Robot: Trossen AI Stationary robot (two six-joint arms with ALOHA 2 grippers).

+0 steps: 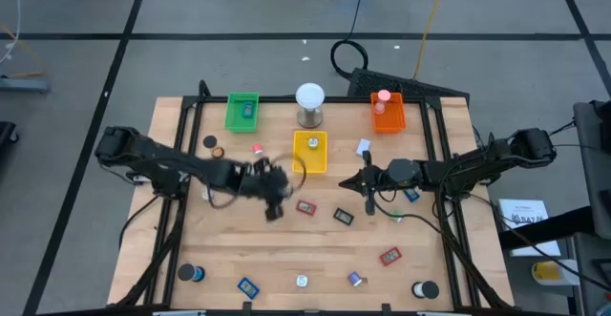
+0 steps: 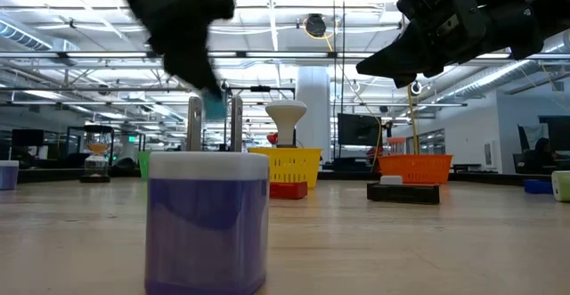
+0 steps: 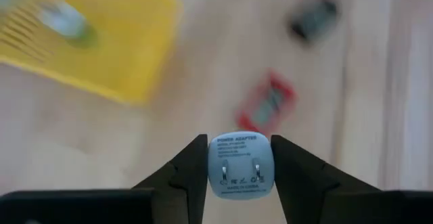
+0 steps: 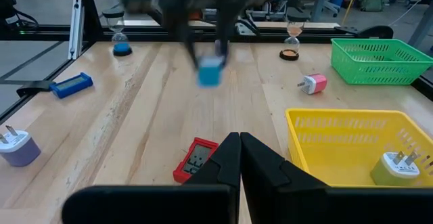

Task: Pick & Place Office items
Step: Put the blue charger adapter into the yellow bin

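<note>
My left gripper is near the table's middle, just in front of the yellow tray, and is shut on a small light-blue power adapter, which also shows in the right wrist view. My right gripper hovers right of the yellow tray, shut and empty. A red rectangular piece and a dark one lie flat on the wood between the two grippers. A yellowish adapter lies in the yellow tray. My left gripper pinches the light-blue adapter by two opposite sides between its two fingers. The fingers point down from above. The adapter's pronged face looks back toward the wrist. The adapter is lifted clear of the table.
A green tray, a white-domed cylinder and an orange tray stand along the far side. A pink adapter, a blue piece, a lavender adapter, a second red piece and black-capped hourglasses lie scattered.
</note>
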